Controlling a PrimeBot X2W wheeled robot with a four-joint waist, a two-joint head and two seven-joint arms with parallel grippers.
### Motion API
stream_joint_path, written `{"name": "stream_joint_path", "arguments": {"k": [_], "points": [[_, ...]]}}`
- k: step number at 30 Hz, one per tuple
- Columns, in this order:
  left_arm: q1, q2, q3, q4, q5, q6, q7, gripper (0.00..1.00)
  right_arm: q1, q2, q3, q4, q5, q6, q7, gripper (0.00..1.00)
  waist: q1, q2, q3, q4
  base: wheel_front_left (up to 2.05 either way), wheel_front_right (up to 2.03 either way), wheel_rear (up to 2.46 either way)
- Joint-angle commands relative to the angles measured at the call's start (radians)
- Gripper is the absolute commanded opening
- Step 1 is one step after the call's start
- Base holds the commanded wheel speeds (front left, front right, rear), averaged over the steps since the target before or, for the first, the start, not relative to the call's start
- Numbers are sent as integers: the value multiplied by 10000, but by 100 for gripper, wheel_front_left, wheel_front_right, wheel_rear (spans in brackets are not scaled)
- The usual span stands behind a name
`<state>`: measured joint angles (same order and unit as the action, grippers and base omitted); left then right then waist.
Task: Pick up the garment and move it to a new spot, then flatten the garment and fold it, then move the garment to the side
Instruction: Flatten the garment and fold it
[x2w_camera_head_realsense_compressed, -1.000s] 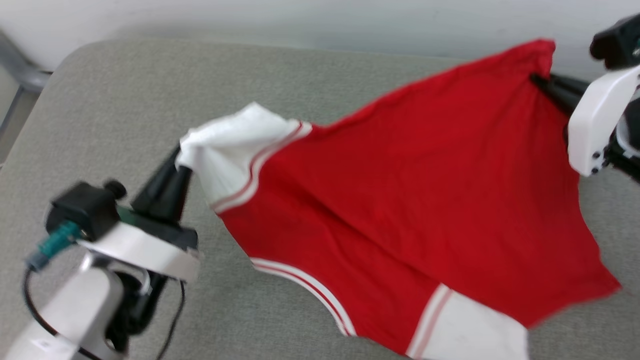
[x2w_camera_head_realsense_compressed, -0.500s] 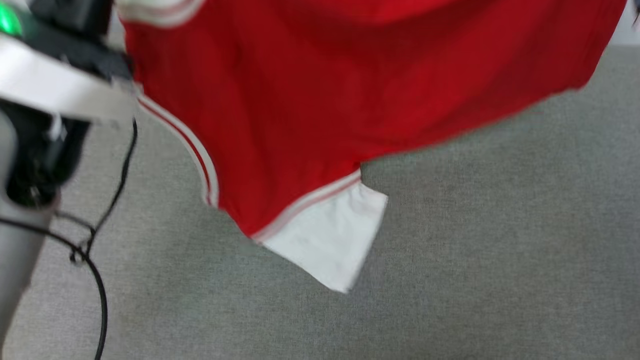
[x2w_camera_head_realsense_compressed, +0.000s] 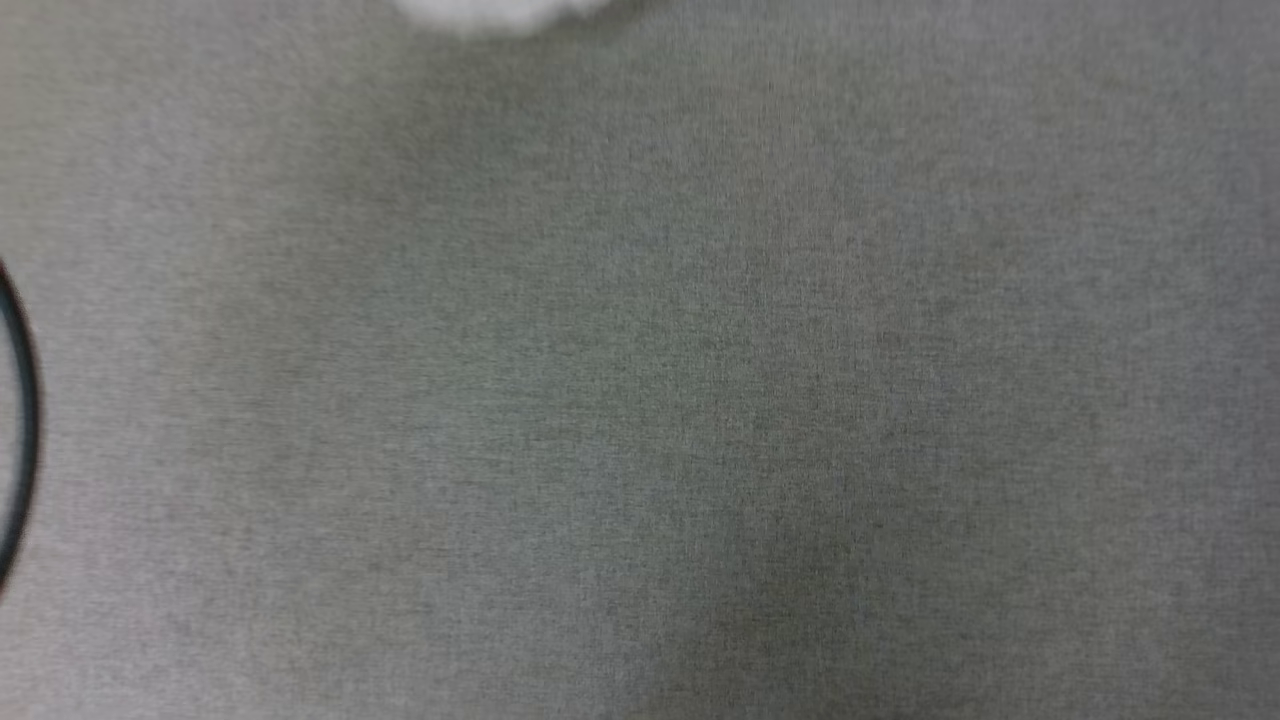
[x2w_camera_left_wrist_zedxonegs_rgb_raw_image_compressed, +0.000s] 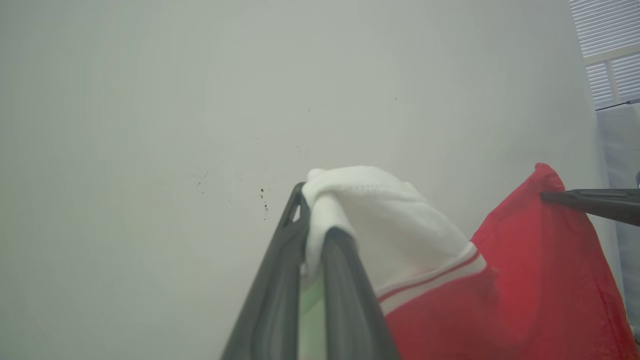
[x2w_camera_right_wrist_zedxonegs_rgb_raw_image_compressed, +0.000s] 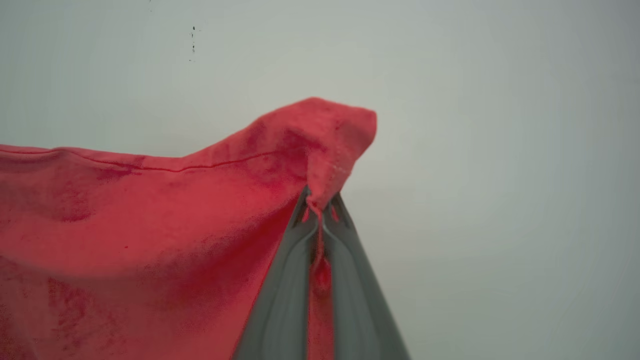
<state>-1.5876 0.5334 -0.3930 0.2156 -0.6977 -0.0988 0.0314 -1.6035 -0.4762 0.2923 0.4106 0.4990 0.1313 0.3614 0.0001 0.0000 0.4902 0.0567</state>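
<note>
The garment (x2w_camera_left_wrist_zedxonegs_rgb_raw_image_compressed: 500, 300), a red cloth jersey with white sleeves, hangs before the pale wall (x2w_camera_left_wrist_zedxonegs_rgb_raw_image_compressed: 150, 100): left hand (x2w_camera_left_wrist_zedxonegs_rgb_raw_image_compressed: 315, 215) clamped on one sleeve, right hand (x2w_camera_right_wrist_zedxonegs_rgb_raw_image_compressed: 320, 200) clamped on a red corner. It seems soft and light, so corner holds suit it.

Grey surface (x2w_camera_head_realsense_compressed: 700, 400) open across middle; black cable (x2w_camera_head_realsense_compressed: 28, 420) intrudes left edge; garment (x2w_camera_head_realsense_compressed: 490, 10) tip at top edge.

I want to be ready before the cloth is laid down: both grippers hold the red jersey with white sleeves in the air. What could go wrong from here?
1. The left gripper pinches only the bunched tip of a white sleeve, the right gripper only one corner of the red short-sleeved jersey; either may slip out.
2. The thin black cable over the grey fabric surface might snag the hanging cloth.
</note>
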Motion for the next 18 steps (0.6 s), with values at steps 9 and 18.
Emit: {"name": "stream_joint_path", "arguments": {"k": [9, 18], "points": [[-2054, -53, -202, 1916, 52, -252, -538, 0, -2143, 471, 300, 1708, -365, -13, -1025, 0, -1, 0, 1297, -111, 0, 0, 0], [-1053, 40, -691, 2749, -478, -298, -1457, 0, -1521, 432, 1327, 2853, 231, -13, -1746, 0, -1, 0, 1785, 15, 0, 0, 0]]}}
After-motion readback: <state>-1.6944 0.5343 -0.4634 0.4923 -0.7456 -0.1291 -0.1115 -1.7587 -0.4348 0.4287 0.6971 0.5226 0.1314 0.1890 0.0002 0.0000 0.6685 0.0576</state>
